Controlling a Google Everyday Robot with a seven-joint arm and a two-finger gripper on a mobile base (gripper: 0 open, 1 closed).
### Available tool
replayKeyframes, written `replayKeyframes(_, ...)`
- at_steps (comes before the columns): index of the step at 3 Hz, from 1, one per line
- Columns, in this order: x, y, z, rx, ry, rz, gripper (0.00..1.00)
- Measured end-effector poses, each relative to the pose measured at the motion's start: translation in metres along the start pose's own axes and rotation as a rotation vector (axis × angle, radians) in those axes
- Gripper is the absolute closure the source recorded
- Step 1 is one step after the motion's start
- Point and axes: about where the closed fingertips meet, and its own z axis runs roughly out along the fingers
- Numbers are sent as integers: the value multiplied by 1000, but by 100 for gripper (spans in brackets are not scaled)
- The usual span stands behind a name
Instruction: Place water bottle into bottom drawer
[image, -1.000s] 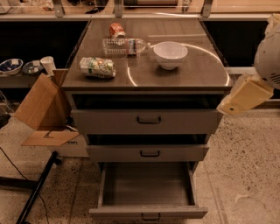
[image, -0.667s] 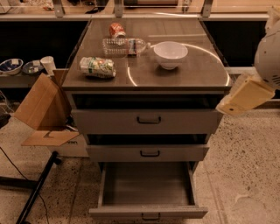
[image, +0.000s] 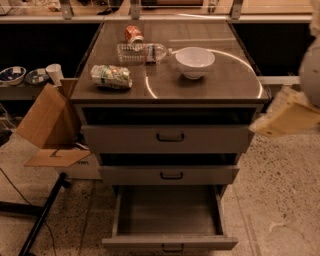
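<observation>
The water bottle (image: 142, 52) lies on its side on the cabinet top, behind the left of the white bowl (image: 195, 61), with its cap pointing at the bowl. The bottom drawer (image: 167, 243) is pulled out and its grey tray is bare. The two drawers above it are shut. My gripper (image: 285, 114) hangs in the air to the right of the cabinet, higher than the cabinet top. It is apart from the bottle and holds nothing that I can see.
A crushed green-and-white can (image: 111, 76) lies at the front left of the cabinet top (image: 215, 87). A red-orange can (image: 133, 33) stands behind the bottle. A cardboard box (image: 42, 120) leans on the cabinet's left side. A black stand leg (image: 40, 220) crosses the floor.
My gripper has risen slightly at the right of the cabinet. The bottle, cans, bowl and drawers have not moved.
</observation>
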Motion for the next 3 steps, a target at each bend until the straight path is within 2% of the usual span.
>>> replayKeyframes(1, 31, 7, -41, 97, -48, 8, 0)
replayKeyframes(2, 47, 8, -83, 185, -73, 14, 0)
replayKeyframes(3, 47, 8, -83, 185, -73, 14, 0)
